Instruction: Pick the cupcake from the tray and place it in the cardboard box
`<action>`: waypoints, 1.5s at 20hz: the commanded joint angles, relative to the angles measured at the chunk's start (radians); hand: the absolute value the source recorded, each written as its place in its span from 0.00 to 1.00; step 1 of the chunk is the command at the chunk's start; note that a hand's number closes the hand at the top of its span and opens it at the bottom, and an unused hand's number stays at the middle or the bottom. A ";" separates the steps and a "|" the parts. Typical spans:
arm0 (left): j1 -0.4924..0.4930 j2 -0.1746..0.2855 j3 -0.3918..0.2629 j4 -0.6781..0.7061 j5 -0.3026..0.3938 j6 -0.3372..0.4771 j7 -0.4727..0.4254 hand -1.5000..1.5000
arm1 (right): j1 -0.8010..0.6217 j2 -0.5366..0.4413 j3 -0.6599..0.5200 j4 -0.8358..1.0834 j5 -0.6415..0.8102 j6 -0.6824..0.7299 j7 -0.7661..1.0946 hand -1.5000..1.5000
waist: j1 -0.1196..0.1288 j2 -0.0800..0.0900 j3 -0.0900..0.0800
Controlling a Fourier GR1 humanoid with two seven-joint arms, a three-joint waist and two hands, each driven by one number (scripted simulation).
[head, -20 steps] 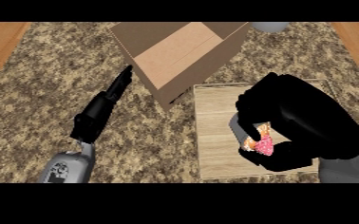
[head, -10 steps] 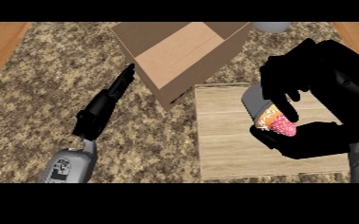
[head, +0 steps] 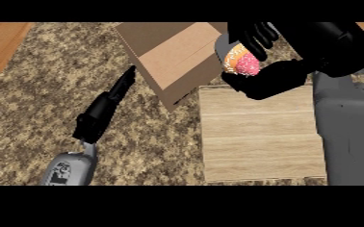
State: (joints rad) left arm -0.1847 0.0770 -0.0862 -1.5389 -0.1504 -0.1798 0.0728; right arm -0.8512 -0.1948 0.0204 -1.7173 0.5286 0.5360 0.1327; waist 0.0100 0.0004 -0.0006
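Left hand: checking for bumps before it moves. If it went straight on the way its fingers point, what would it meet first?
The box: the left hand points up-right at its left wall, with only counter between. Height is unclear, so it might pass above.

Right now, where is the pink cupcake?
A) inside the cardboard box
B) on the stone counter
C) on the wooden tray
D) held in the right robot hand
D: the right robot hand curls round the cupcake beside the cardboard box, beyond the tray.
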 commanded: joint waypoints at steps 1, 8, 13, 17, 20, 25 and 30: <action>-0.022 -0.029 -0.032 0.037 -0.038 0.019 -0.017 0.50 | -0.148 0.015 -0.032 0.211 0.027 -0.056 -0.035 1.00 | 0.003 0.003 0.000; 0.022 0.009 0.002 -0.012 0.016 -0.041 -0.009 0.50 | -0.199 0.082 0.020 0.435 0.155 -0.233 -0.108 1.00 | 0.010 0.004 0.000; -0.016 -0.008 0.012 0.033 -0.007 -0.008 -0.013 0.50 | -0.261 0.096 0.054 0.624 0.248 -0.342 -0.195 1.00 | 0.010 0.006 0.000; -0.076 -0.028 0.008 0.069 -0.031 0.015 -0.007 0.50 | -0.326 0.123 0.055 0.788 0.292 -0.408 -0.228 1.00 | 0.007 0.007 0.000; -0.055 -0.034 -0.015 0.012 -0.045 0.020 0.046 0.50 | -0.279 0.126 0.069 0.858 0.329 -0.472 -0.285 1.00 | 0.006 0.005 0.000; -0.046 -0.031 -0.012 0.013 -0.026 -0.001 0.014 0.50 | -0.368 0.156 -0.026 1.109 0.292 -0.512 -0.281 1.00 | 0.031 0.016 0.000; -0.041 -0.029 -0.014 -0.022 -0.015 -0.015 0.038 0.50 | -0.391 0.144 -0.077 1.243 0.242 -0.446 -0.332 0.00 | 0.026 0.012 0.000</action>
State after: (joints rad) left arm -0.2120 0.0559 -0.0948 -1.5389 -0.1667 -0.1950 0.0829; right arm -1.2077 -0.0283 -0.0120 -0.5902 0.7987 0.0667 -0.1475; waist 0.0372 0.0129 -0.0005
